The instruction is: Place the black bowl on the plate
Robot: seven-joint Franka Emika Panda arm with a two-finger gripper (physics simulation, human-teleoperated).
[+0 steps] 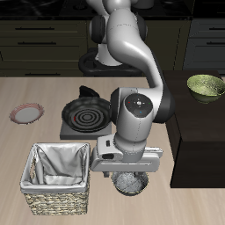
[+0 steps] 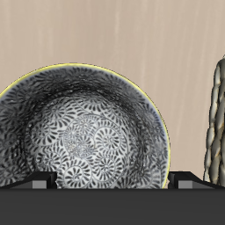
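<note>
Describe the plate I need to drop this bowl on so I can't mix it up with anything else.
Start at the stove burner in the table's middle; the plate lies alone on bare wood beside it, farther back than the wicker basket. It is small, flat and round, with a reddish-pink rim around a pale centre.

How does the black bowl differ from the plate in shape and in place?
The black bowl is deep, with a speckled grey inside; the plate is flat, with a reddish-pink rim. The bowl lies under the gripper, near the table's front edge beside the basket; the plate lies farther back, away from the arm. Both are round.
</note>
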